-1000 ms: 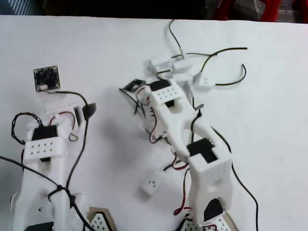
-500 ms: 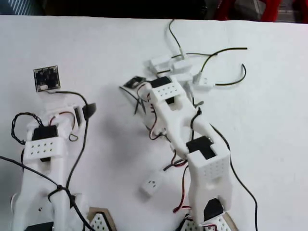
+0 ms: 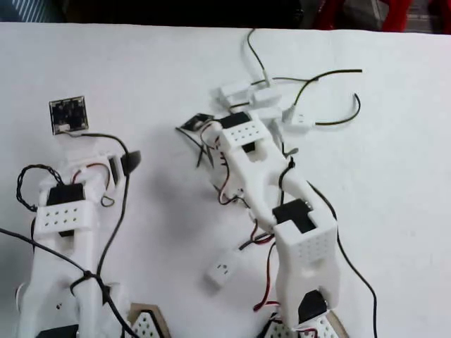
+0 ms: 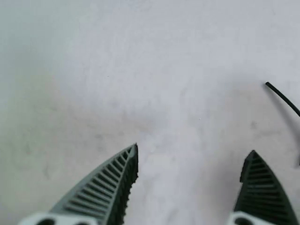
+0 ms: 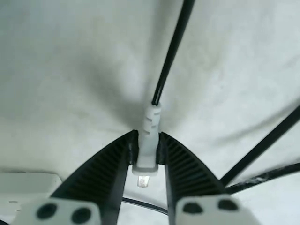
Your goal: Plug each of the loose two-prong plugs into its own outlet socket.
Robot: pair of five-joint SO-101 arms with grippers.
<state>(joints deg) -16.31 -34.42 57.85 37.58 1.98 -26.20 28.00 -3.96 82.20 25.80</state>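
My right gripper (image 5: pixel 146 143) is shut on a white two-prong plug (image 5: pixel 149 136), held low over the table with its black cable (image 5: pixel 171 51) running away from the fingers. In the high view the right arm (image 3: pixel 299 236) stretches from the front toward a cluster of white outlet blocks (image 3: pixel 236 90) and cabled plugs (image 3: pixel 299 120) at the back centre. Another white outlet block (image 3: pixel 222 270) lies loose beside the right arm's base. My left gripper (image 4: pixel 193 154) is open over bare table, seen in the high view as the left gripper (image 3: pixel 121 163) at the left.
A small black square board (image 3: pixel 68 114) at the far left is the left gripper's camera. Black cables (image 3: pixel 331 74) loop across the back right. A thin black wire (image 4: pixel 283 98) crosses near the left gripper. The white table (image 3: pixel 394 176) has open room at the right.
The right arm has shifted slightly toward the back, still holding the plug. The left arm has not moved.
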